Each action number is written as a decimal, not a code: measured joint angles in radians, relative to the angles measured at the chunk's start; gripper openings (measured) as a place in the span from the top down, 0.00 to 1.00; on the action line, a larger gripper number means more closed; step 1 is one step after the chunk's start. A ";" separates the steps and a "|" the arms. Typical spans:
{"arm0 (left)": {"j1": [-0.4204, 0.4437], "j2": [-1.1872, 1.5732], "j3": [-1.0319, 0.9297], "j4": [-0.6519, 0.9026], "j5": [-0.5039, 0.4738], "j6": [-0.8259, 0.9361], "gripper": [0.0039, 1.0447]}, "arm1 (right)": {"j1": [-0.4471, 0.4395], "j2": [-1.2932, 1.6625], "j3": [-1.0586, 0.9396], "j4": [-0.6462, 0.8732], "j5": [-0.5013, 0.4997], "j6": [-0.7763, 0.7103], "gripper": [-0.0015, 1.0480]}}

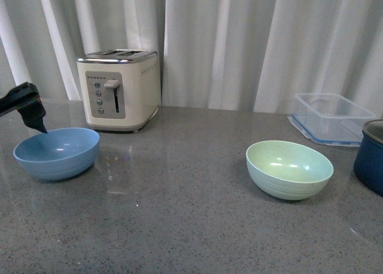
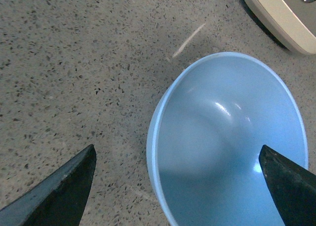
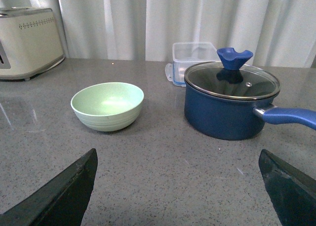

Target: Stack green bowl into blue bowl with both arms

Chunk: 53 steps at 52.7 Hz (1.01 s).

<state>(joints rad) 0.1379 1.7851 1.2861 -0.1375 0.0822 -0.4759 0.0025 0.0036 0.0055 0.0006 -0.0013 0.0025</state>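
At far left, left gripper (image 1: 36, 119) hangs over blue bowl's (image 1: 57, 151) far-left rim, jaws wide open, one finger inside the rim, one outside; prob. not touching, hard to tell. Toaster (image 1: 119, 88) just behind. Green bowl (image 1: 289, 169) right of centre, well apart. Right gripper (image 3: 177, 154) open, well back from green bowl.

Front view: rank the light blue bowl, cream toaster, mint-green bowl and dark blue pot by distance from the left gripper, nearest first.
1. Light sky-blue plastic bowl, just beneath the left gripper.
2. Cream metal-topped toaster, behind, to its right.
3. Pale mint-green ridged bowl, right of centre.
4. Dark blue pot, far right edge.
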 joint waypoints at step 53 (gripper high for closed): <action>-0.171 0.012 0.111 -0.080 0.018 -0.027 0.97 | 0.000 0.000 0.000 0.000 0.000 0.000 0.10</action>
<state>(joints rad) -0.0326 1.7973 1.3968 -0.2176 0.0998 -0.5034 0.0025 0.0036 0.0055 0.0006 -0.0013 0.0025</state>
